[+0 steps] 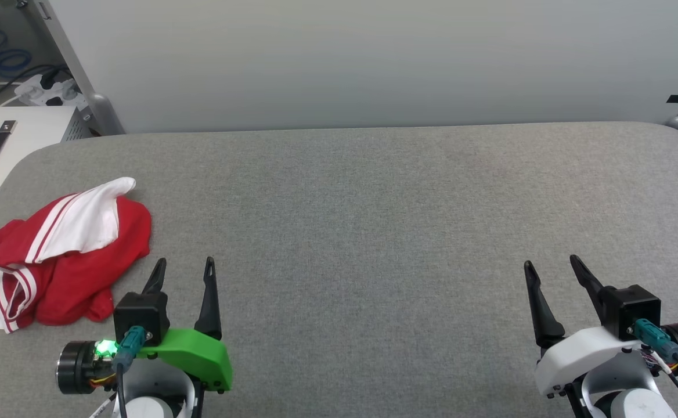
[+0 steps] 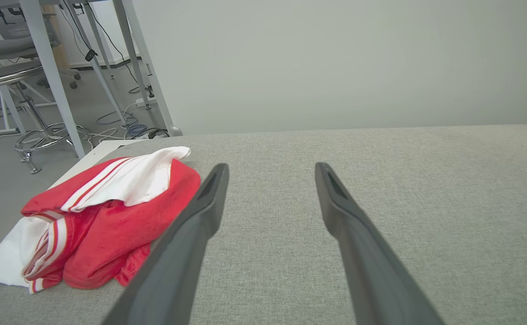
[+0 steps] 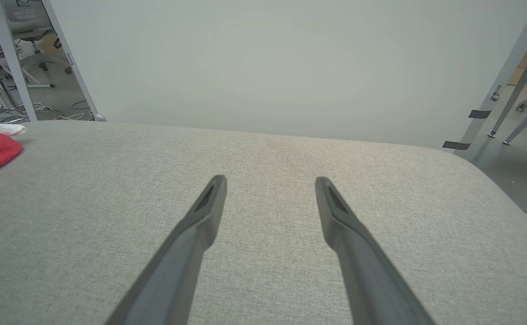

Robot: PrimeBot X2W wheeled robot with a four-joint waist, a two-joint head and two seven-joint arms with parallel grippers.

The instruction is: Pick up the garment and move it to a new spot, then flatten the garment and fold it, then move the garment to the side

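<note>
- Garment (image 1: 66, 261) lies crumpled at the left edge of the tabletop (image 1: 374, 232). The red body is bunched with a white sleeve flopped on top.
- Left pincer (image 1: 186, 264) hovers just right of the heap, spread wide and holding nothing. The head view shows a gap, so no contact.
- Right pincer (image 1: 551, 261) is well apart at the far right, equally wide and empty.
- My read: both are in a ready pose and the pick-up hasn't started. The left arm is the obvious one for the grab.
- No obstacle between the heap and mid-tabletop, so that's a likely new spot.
- Wall (image 1: 374, 58) is behind; a white cabinet (image 1: 2, 145) and cables (image 1: 2, 64) sit off the left edge.
- Risk: the heap sits close to that edge, and a leftward nudge could drop it.
</note>
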